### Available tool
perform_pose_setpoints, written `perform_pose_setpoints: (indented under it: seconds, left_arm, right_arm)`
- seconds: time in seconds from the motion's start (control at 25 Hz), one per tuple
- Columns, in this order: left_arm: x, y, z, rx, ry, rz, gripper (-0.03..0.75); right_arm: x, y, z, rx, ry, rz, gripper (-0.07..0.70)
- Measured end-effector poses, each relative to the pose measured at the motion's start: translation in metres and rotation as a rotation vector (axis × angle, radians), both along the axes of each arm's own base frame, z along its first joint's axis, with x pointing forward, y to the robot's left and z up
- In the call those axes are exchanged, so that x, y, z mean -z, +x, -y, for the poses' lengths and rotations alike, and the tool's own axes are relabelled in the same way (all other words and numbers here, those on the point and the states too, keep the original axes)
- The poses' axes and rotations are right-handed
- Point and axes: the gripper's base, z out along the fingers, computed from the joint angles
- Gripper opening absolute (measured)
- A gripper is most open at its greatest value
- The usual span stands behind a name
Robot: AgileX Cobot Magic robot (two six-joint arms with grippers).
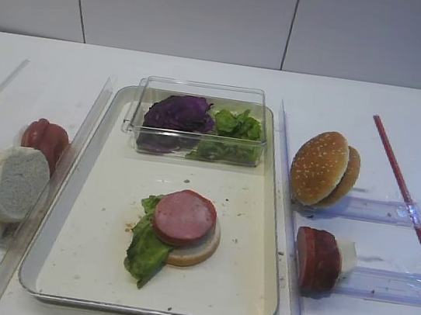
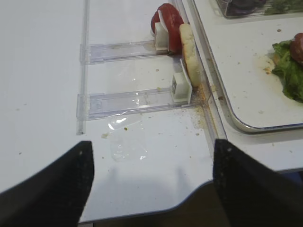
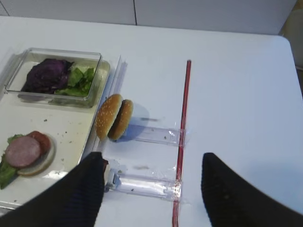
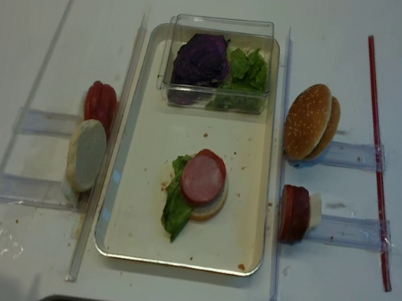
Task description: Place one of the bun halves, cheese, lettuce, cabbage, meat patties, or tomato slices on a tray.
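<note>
Two high views over tray [image 1: 274,237]; wrist views flanking

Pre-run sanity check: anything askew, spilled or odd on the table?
Mostly tidy. Crumbs speckle the tray floor and the table by the left holders. The lettuce leaf hangs out from under the meat patty on one side of the stack.

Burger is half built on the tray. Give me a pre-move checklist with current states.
1. Right tool open and empty: ok.
2. Left tool open and empty: ok.
3. Stack on tray: meat patty on bun half over lettuce: ok.
4. Spare patties upright in right holder: ok.
5. Sesame buns available: ok.
6. Tomato slices reachable by left tool: cannot tell.
</note>
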Motion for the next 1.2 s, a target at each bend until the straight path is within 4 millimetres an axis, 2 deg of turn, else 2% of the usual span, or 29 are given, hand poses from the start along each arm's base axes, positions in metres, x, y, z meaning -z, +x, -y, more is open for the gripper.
perform_pose_setpoints:
  seconds: [0.32, 0.52, 0.96, 1.2]
  left_arm:
    - [0.0, 0.0, 0.0, 0.0, 0.0, 0.0, 0.482]
    - [0.0, 0.0, 0.0, 0.0, 0.0, 0.0, 0.482]
    - [0.0, 0.0, 0.0, 0.0, 0.0, 0.0, 0.482]
    - [0.0, 0.0, 0.0, 0.0, 0.0, 0.0, 0.482]
  right_arm:
    - [0.047, -0.027, 0.0, 0.0, 0.0, -0.05, 0.465]
    - [0.076, -0.036, 0.002, 0.013, -0.02, -0.089, 0.465]
    - [0.125, -0.052, 0.005, 0.043, -0.032, -0.051, 0.465]
    - [0.144, -0.066, 0.006, 0.049, -0.039, -0.012, 0.465]
